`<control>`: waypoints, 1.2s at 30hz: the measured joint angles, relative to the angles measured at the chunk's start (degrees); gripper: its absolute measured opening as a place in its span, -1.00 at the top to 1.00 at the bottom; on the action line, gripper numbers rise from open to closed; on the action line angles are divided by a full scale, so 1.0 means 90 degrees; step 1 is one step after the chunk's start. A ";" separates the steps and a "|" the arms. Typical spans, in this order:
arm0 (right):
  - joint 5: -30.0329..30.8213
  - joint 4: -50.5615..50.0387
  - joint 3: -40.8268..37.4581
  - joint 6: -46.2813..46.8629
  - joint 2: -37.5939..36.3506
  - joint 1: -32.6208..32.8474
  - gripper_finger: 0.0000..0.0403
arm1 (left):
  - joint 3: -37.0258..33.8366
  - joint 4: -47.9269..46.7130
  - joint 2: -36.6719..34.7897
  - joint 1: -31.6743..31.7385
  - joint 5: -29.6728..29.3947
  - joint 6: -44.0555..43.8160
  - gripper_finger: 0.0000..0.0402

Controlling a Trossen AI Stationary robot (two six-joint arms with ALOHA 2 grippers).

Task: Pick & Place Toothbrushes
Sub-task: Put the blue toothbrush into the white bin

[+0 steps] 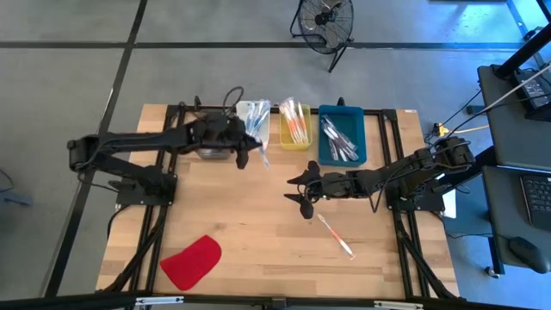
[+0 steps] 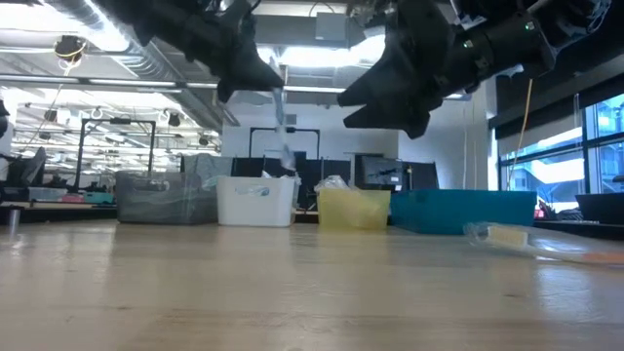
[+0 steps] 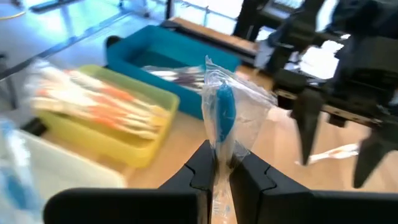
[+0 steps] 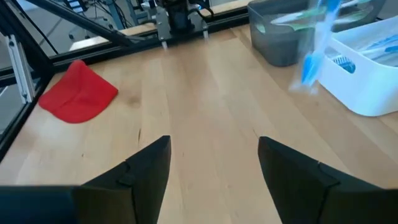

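Observation:
My left gripper (image 1: 244, 146) hovers over the table just in front of the white bin (image 1: 252, 112), shut on a clear-wrapped toothbrush with a blue part (image 3: 223, 106). That toothbrush also shows in the low view (image 2: 284, 132) and, blurred, in the right wrist view (image 4: 314, 50). My right gripper (image 1: 297, 194) stands open above mid-table with nothing between its fingers (image 4: 214, 165). Another wrapped toothbrush (image 1: 336, 237) lies flat on the wood near it. More toothbrushes fill the yellow bin (image 1: 294, 125) and the blue bin (image 1: 342, 135). My left gripper pinches the wrapped toothbrush between its two fingers, on the clear wrapper below the blue part (image 3: 217, 155). The blue part and the wrapper's end stick out past the fingertips. In the low view the toothbrush hangs slanting below the gripper, clear of the table and the bins.
A grey bin (image 4: 280, 37) stands left of the white bin, partly under my left arm. A flat red piece (image 1: 191, 263) lies at the near left. Bare wood lies between it and the loose toothbrush. Black frame rails run along the table's sides.

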 joint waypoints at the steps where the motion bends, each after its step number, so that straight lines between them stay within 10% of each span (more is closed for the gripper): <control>1: 0.0000 -0.0032 0.0000 0.0000 0.0000 0.0000 -0.20 | 0.0153 -0.0256 0.0000 0.0094 -0.0003 0.0051 0.88; 24: 0.0000 -0.0051 0.0000 0.0000 0.0002 0.0000 0.08 | 0.3647 -0.4171 0.1716 0.2384 -0.0158 0.0624 0.88; 36: 0.0000 -0.0052 0.0000 -0.0002 0.0005 0.0000 0.14 | 0.3926 -0.4317 0.2910 0.2373 0.0691 0.0623 0.88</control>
